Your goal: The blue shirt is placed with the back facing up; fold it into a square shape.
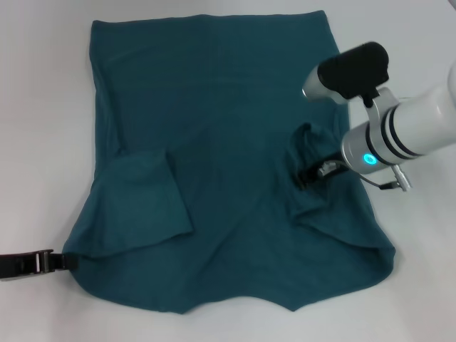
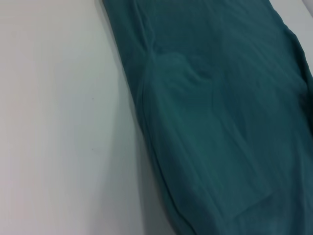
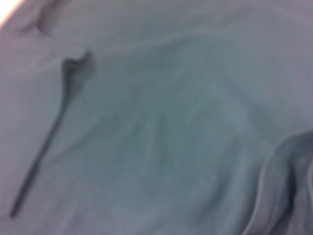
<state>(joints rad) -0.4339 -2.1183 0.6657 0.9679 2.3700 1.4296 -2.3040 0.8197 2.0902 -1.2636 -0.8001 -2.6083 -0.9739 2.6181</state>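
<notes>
Head view: blue shirt (image 1: 228,142) flat on white table (image 1: 43,107), long axis running away from robot, both sleeves folded inward. Right gripper (image 1: 313,174) on right sleeve fold, cloth bunched round it, looks clenched on fabric. Left gripper (image 1: 50,261) low at shirt's near-left corner, jaws can't tell.

L wrist: shirt edge (image 2: 146,127) beside bare table.

R wrist: only cloth, creased (image 3: 54,132); no fingers seen.

Judgement: right arm nearer the fold.
</notes>
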